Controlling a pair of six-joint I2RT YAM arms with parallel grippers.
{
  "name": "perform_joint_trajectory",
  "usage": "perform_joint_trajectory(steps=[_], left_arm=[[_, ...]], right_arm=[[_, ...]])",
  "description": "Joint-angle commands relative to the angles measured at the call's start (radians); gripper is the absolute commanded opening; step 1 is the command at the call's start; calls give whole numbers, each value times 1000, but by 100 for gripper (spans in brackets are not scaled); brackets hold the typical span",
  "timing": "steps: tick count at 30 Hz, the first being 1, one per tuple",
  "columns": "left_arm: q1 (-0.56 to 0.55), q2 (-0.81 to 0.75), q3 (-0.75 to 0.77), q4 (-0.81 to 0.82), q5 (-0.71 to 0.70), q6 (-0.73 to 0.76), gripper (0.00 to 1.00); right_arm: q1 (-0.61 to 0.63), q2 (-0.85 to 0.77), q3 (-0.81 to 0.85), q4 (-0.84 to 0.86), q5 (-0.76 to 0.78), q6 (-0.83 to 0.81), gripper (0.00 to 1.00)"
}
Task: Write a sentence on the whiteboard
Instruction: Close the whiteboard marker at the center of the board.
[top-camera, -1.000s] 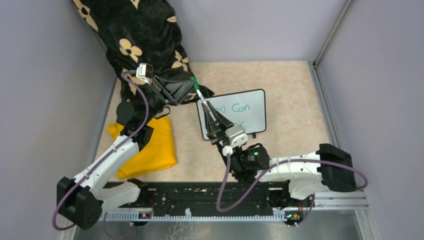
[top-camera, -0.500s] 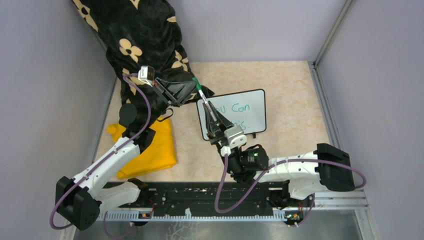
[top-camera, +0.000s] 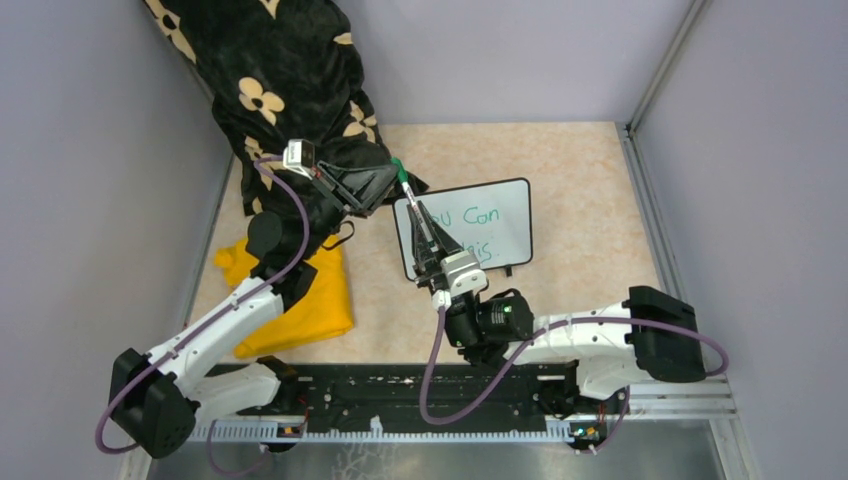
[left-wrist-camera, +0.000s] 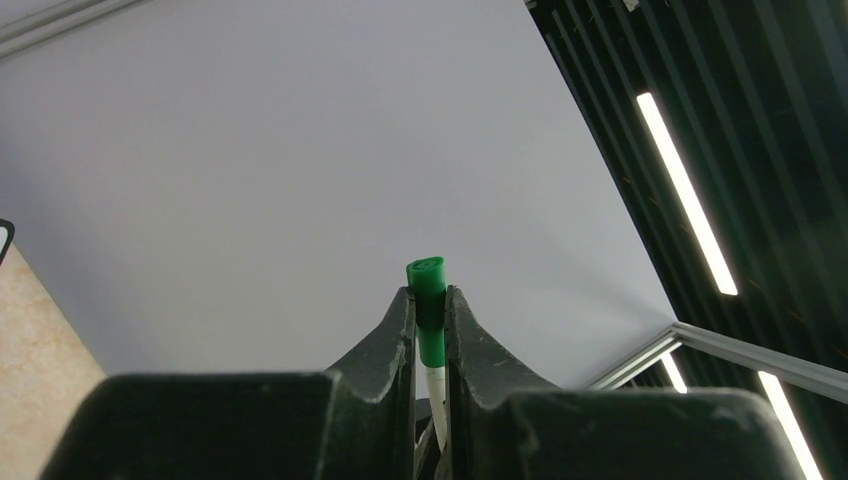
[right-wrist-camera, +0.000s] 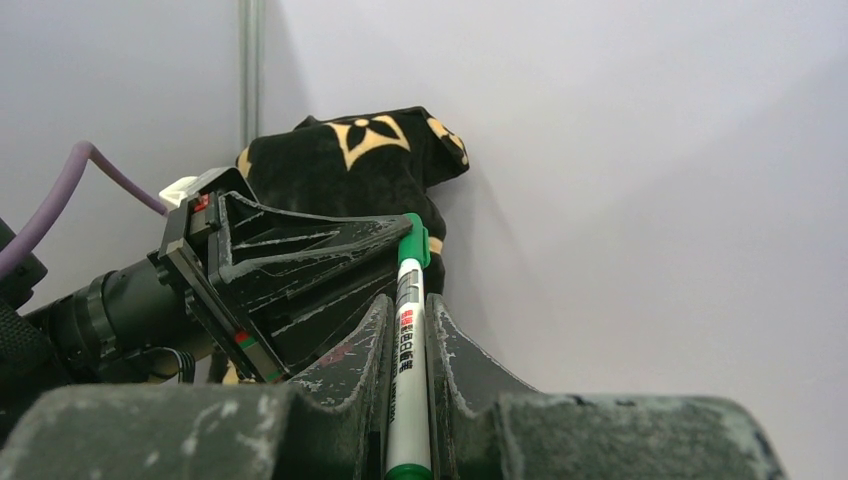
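**Q:** Top view: whiteboard loc?
**A:** The whiteboard (top-camera: 505, 215) lies flat on the table (top-camera: 590, 190), right of ctr. The R gripper (top-camera: 414, 213) sits over its left end and hides that part.

**Q:** Sentence status?
**A:** The sentence (top-camera: 482, 214) is in green, 2 lines. Legible: "ou Can" upper, "is." lower. The rest is hidden behind the R arm.

**Q:** Grippers, same view?
**A:** The R gripper holds the marker (top-camera: 408, 192) by its white barrel, with the marker pointing to the far left, off the board. The L gripper (top-camera: 392, 177) comes in from the left and meets the green cap (top-camera: 398, 166). Finger gap can't be judged here; see wrist views. Marker tip is hidden.

**Q:** Other items?
**A:** A yellow cloth (top-camera: 300, 295) lies at near left, partly under the L arm. A black flowered fabric (top-camera: 290, 80) fills the far-left corner.

**Q:** L wrist view?
**A:** L gripper (left-wrist-camera: 430, 298) fingers are closed tight on the cap (left-wrist-camera: 430, 325). The cap end sticks out past the tips. The white barrel shows lower down, btwn the fingers.

**Q:** R wrist view?
**A:** R gripper (right-wrist-camera: 408, 308) fingers are clamped on the marker (right-wrist-camera: 408, 350) barrel, printed label facing the cam. The cap (right-wrist-camera: 415, 240) points up and sits in the L gripper (right-wrist-camera: 398, 232) tips. The black flowered fabric (right-wrist-camera: 370, 150) is behind, against the wall.
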Motion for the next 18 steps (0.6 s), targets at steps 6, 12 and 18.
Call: perform_joint_trajectory(steps=[6, 12, 18], left_arm=[[-64, -17, -20, 52, 89, 23, 0], [-82, -17, -24, 56, 94, 32, 0], [-100, -18, -23, 56, 103, 47, 0]], right_arm=[[4, 13, 43, 178, 25, -5, 0], [4, 13, 45, 177, 28, -4, 0], [5, 10, 43, 178, 29, -7, 0]])
